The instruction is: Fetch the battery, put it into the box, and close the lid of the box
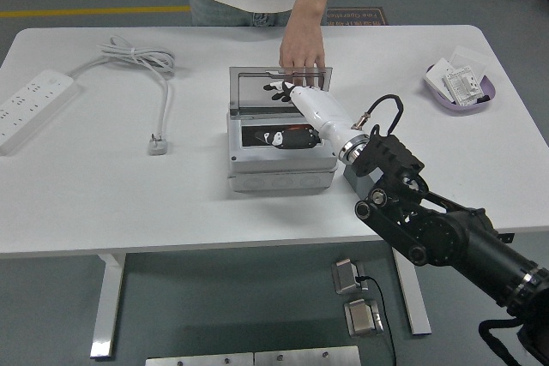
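The grey box (257, 173) stands at the table's middle with its clear lid (253, 92) raised upright at the back. The orange and black battery (290, 137) lies inside the box. My right hand (277, 90), white with black fingers, reaches in from the lower right; it is open and empty, with its fingertips at the lid's inner face above the battery. A person at the far side rests a hand (302, 53) on the lid's top edge.
A white power strip (33, 109) lies at the left edge, its cord (141, 59) coiled behind and its plug (158, 144) left of the box. A purple tray (463, 87) of white parts sits at the far right.
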You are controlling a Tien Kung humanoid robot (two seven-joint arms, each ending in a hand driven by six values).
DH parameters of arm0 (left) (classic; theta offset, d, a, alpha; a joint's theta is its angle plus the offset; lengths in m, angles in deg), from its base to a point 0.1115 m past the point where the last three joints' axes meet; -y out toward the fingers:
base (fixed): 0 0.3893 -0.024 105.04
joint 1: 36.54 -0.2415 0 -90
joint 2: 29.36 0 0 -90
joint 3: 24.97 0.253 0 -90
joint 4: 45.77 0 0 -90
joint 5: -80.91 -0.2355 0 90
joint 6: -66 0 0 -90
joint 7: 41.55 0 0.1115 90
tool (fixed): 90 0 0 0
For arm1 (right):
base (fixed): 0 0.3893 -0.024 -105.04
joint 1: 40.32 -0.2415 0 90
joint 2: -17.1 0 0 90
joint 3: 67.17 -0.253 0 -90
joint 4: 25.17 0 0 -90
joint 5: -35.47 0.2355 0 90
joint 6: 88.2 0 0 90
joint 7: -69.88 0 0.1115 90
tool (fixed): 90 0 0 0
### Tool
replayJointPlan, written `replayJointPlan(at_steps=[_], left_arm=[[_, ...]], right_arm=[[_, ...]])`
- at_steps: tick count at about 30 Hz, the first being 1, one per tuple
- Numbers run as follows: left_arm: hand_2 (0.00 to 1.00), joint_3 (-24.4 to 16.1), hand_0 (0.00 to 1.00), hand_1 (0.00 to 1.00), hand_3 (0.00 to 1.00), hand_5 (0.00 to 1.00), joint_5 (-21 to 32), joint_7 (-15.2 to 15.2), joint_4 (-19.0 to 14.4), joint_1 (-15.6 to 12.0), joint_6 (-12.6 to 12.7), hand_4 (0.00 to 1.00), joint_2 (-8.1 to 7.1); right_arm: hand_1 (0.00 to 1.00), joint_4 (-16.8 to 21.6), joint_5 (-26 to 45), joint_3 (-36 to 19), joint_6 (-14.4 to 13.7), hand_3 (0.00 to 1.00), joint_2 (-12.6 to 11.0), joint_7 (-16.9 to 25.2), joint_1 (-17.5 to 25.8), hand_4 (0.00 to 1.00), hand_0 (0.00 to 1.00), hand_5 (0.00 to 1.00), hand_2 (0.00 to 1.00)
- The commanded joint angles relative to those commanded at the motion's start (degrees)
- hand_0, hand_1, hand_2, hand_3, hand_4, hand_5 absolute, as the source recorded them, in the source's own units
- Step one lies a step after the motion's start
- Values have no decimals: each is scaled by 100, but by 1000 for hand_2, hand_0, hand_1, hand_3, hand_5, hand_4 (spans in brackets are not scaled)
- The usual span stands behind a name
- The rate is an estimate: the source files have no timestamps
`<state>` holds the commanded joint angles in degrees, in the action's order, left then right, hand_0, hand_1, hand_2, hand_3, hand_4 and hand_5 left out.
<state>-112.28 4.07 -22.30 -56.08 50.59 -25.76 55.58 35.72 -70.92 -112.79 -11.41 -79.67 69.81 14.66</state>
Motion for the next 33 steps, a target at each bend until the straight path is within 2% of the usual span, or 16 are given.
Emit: replayJointPlan(at_steps=[7, 13, 17, 29, 33], left_arm=[[721, -1, 733, 743, 782, 510, 10, 8, 0, -7, 1, 829, 7], [721, -11, 733, 743, 782, 508, -2, 1, 0, 10, 0, 829, -8], [721, -14, 733, 743, 782, 508, -17, -2, 0, 21, -6, 829, -13], [720, -61, 733, 743, 782, 506, -122, 21, 0, 46, -26, 829, -57], [720, -61, 733, 743, 782, 506, -131, 27, 0, 51, -27, 829, -68]], right_arm=[[749, 719, 138, -385, 250, 875, -245, -202, -8, 916, 865, 472, 769], [740, 830, 188, -640, 332, 874, -296, -228, -85, 919, 860, 479, 761], [740, 565, 326, -695, 321, 874, -253, -142, -194, 919, 860, 479, 761], [730, -767, 720, -626, 385, 863, -86, 123, -712, 916, 846, 482, 750], [730, -1087, 838, -577, 380, 858, -39, 174, -771, 916, 848, 489, 750]])
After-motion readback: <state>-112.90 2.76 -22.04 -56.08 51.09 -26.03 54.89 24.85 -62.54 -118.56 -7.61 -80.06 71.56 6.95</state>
